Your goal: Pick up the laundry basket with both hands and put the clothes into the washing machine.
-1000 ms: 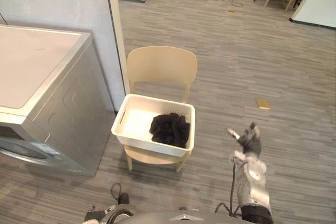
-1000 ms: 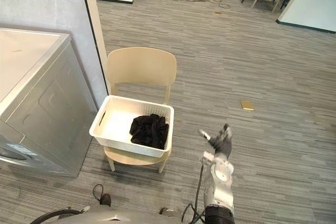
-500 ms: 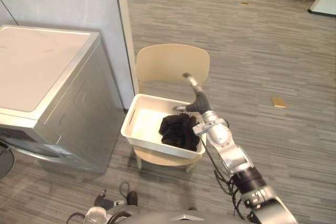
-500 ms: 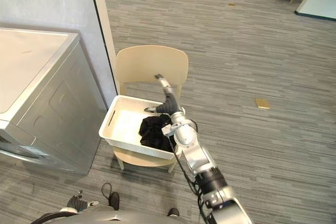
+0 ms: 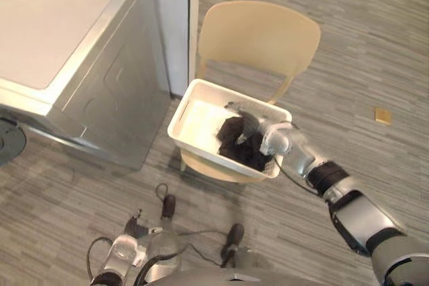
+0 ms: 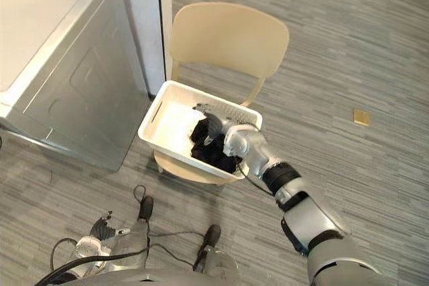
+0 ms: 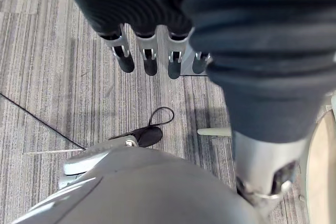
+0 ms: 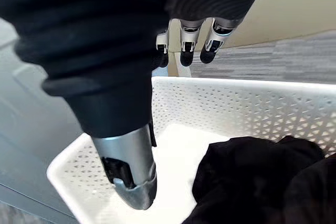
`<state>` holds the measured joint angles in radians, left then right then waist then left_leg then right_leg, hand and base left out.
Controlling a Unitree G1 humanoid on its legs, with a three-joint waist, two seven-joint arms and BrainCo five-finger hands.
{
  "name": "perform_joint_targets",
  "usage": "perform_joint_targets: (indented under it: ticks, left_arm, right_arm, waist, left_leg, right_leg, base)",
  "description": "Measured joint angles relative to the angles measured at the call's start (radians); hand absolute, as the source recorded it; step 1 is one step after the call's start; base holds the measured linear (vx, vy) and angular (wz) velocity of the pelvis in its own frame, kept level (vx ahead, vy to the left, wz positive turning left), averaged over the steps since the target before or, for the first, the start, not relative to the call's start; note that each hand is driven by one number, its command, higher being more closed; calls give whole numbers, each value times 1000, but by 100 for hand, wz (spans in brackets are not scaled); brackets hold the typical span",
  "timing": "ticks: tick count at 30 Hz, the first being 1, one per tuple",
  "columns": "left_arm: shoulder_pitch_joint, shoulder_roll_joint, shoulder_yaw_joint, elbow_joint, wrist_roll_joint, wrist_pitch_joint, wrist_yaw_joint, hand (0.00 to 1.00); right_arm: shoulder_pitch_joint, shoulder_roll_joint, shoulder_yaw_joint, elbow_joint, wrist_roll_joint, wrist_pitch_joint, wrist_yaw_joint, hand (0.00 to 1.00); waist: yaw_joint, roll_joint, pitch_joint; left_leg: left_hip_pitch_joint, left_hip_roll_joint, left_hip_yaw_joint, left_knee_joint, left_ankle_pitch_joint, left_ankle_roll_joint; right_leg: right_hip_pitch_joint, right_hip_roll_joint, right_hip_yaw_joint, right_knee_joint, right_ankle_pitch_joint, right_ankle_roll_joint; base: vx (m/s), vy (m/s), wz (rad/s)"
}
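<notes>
Listing from the bottom edge of the head views upward.

1. Left hand [image 7: 149,60]: lower left of the frame, low over the floor, fingers straight and slack, holding nothing. Well apart from the basket.
2. Right hand [image 5: 253,127]: its arm enters from the lower right. It hovers inside the basket's right half, just above the clothes. Fingers [image 8: 185,51] are extended toward the far wall and the thumb [image 8: 128,174] is spread apart. Nothing is grasped.
3. Laundry basket [image 5: 200,113]: white, perforated, at frame centre, resting on the chair seat.
4. Clothes [image 5: 240,153]: a dark bundle in the basket's right half. The left half is bare.
5. Chair [image 5: 258,31]: tan, its back at the upper centre.
6. Washing machine [image 5: 74,45]: grey, in the upper left, just beside the chair.

Risks, as judged:
- The right hand is over the load, not at a rim or handle. Closing here would likely gather cloth rather than basket.
- A lift from the right side alone would likely tip the basket off the seat and spill the bundle, since the left hand is nowhere near its own side.
- Downward pressure on the right rim could rock the basket on the seat.

Change from half a second ago:
- The camera has moved in and tilted down, shifting the whole scene.
- The right hand has dropped from pointing up past the far rim to sitting low over the clothes.
</notes>
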<state>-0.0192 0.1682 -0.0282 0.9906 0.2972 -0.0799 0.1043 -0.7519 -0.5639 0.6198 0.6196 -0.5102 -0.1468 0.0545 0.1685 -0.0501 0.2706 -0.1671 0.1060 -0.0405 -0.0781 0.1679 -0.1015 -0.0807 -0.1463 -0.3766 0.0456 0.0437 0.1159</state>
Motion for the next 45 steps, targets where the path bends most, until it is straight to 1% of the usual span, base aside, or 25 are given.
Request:
perform_joint_targets:
  ticks: [2, 4, 5, 7, 8, 10, 12, 15, 16, 17, 21, 23, 27, 28, 31, 32, 35, 37, 40, 45]
  left_arm:
    - [-9, 1, -3, 0, -6, 0, 2, 0]
    - [-25, 3, -4, -4, -26, -1, 15, 0]
    - [-30, 3, -5, -7, -30, 1, 20, 0]
    - [-37, 3, -6, -24, -45, 1, 30, 0]
    - [-38, 3, -6, -28, -52, 1, 34, 0]
    - [-39, 4, -6, -40, -61, 1, 44, 0]
    - [-45, 6, -7, -52, -78, 1, 56, 0]
    - [-46, 7, -10, -76, -87, 1, 64, 0]
    - [-46, 7, -11, -78, -92, 1, 64, 0]
    - [-46, 7, -11, -78, -99, 1, 65, 0]
    - [-47, 7, -10, -98, -99, 0, 67, 0]
    - [-48, 8, -10, -106, -100, 0, 72, 0]
    - [-48, 8, -10, -115, -119, 0, 80, 0]
    - [-48, 8, -9, -116, -122, 0, 87, 0]
    - [-50, 6, 2, -120, -130, 0, 107, 0]
    - [-51, 4, 7, -124, -137, 0, 113, 0]
    - [-62, -4, 20, -125, -139, 1, 127, 0]
    - [-67, -10, 28, -123, -139, 3, 133, 0]
    - [-68, -13, 34, -121, -139, 4, 144, 0]
    - [-88, -23, 58, -114, -139, 8, 166, 0]
  right_arm:
    - [-15, -11, -3, 19, -9, 3, -2, 0]
    - [-25, -13, -5, 31, -34, 18, -12, 0]
    - [-28, -13, -5, 32, -44, 21, -15, 0]
    - [-33, -10, -26, 47, -48, 24, -21, 0]
    - [-33, -7, -37, 55, -48, 25, -23, 0]
    - [-33, -5, -60, 73, -48, 41, -36, 0]
    - [-34, -5, -94, 77, -48, 47, -50, 0]
    - [-50, -5, -95, 100, -48, 47, -53, 0]
    - [-50, -5, -95, 108, -48, 50, -53, 0]
    - [-49, -4, -95, 113, -48, 63, -54, 0]
    - [-56, -2, -162, 116, -60, 71, -64, 0]
    - [-70, -2, -164, 142, -70, 85, -85, 0]
    - [-82, -2, -202, 183, -77, 95, -92, 0]
    - [-85, -2, -203, 187, -77, 106, -95, 0]
    - [-85, -2, -218, 191, -77, 107, -110, 0]
    - [-88, -2, -243, 204, -76, 107, -123, 0]
    - [-101, -2, -305, 266, -64, 131, -137, 0]
    - [-107, -1, -318, 289, -42, 135, -150, 0]
    - [-121, 4, -321, 301, -34, 144, -166, 0]
    - [-138, 6, -356, 321, 0, 151, -175, 0]
  waist:
    - [1, -1, 3]
    - [3, -1, 38]
    - [3, 0, 45]
    - [3, 0, 64]
    - [3, 0, 69]
    - [5, 0, 85]
    - [7, 0, 107]
    - [5, 0, 124]
    - [6, 0, 127]
    - [7, 0, 128]
    - [10, 1, 144]
    - [9, 2, 156]
    - [9, 3, 161]
    - [10, 3, 162]
    - [9, 7, 179]
    - [11, 7, 179]
    - [12, 11, 183]
    - [18, 11, 183]
    - [17, 13, 189]
    - [23, 13, 189]
  left_leg:
    - [-25, 0, -6, 0, 7, 3]
    - [-31, 0, -7, 0, 16, 4]
    - [-35, 1, -7, 0, 19, 6]
    - [-61, 3, -7, 0, 27, 13]
    - [-66, 6, -7, 0, 30, 13]
    - [-76, 7, -7, 0, 40, 7]
    - [-92, 9, -8, 0, 45, 8]
    - [-113, 9, -10, 0, 53, 9]
    - [-115, 9, -10, 0, 54, 9]
    - [-121, 9, -12, 0, 54, 9]
    - [-134, 9, -14, 0, 58, 8]
    - [-135, 8, -14, 0, 58, 8]
    - [-162, 8, -17, 0, 61, 9]
    - [-173, 8, -17, 0, 63, 9]
    - [-185, 8, -21, 0, 64, 9]
    - [-201, 8, -23, 0, 65, 8]
    - [-240, 9, -38, 1, 74, 6]
    - [-253, 8, -38, 1, 74, 6]
    - [-265, 8, -38, 1, 74, 5]
    - [-329, 10, -42, 7, 76, 5]
  right_leg:
    - [-30, -4, -1, 20, -3, -2]
    - [-46, -6, 2, 41, -5, -5]
    - [-54, -7, 4, 46, -5, -5]
    - [-83, -6, 7, 53, -4, -7]
    - [-89, -6, 8, 56, -3, -8]
    - [-100, -6, 9, 61, 0, -10]
    - [-122, -7, 10, 70, 1, -12]
    - [-143, -6, 9, 71, 6, -14]
    - [-144, -6, 9, 71, 7, -14]
    - [-149, -7, 7, 71, 7, -14]
    - [-161, -7, 6, 72, 9, -14]
    - [-162, -8, 5, 73, 9, -14]
    - [-190, -8, 4, 77, 9, -15]
    - [-201, -8, 4, 79, 9, -15]
    - [-210, -8, -1, 78, 9, -15]
    - [-226, -8, -2, 79, 9, -15]
    - [-257, -7, -16, 80, 13, -17]
    - [-270, -7, -16, 80, 13, -17]
    - [-282, -6, -16, 79, 13, -18]
    - [-340, -3, -18, 79, 18, -21]
  base:
    - [-91, 10, 6]
    - [-85, 0, 0]
    - [-97, -5, -3]
    - [-89, -11, -4]
    - [-77, -30, -3]
    - [-43, -27, -1]
    - [-54, -28, -2]
    - [-27, -36, -2]
    - [-11, -31, 1]
    - [7, -38, 2]
    - [7, -43, 1]
    - [-7, -39, 0]
    - [-3, -41, 0]
    - [10, -33, -1]
    - [7, -41, 1]
    - [1, -44, 2]
    - [15, -52, 7]
    - [25, -52, 0]
    - [14, -50, -3]
    - [0, -42, -2]
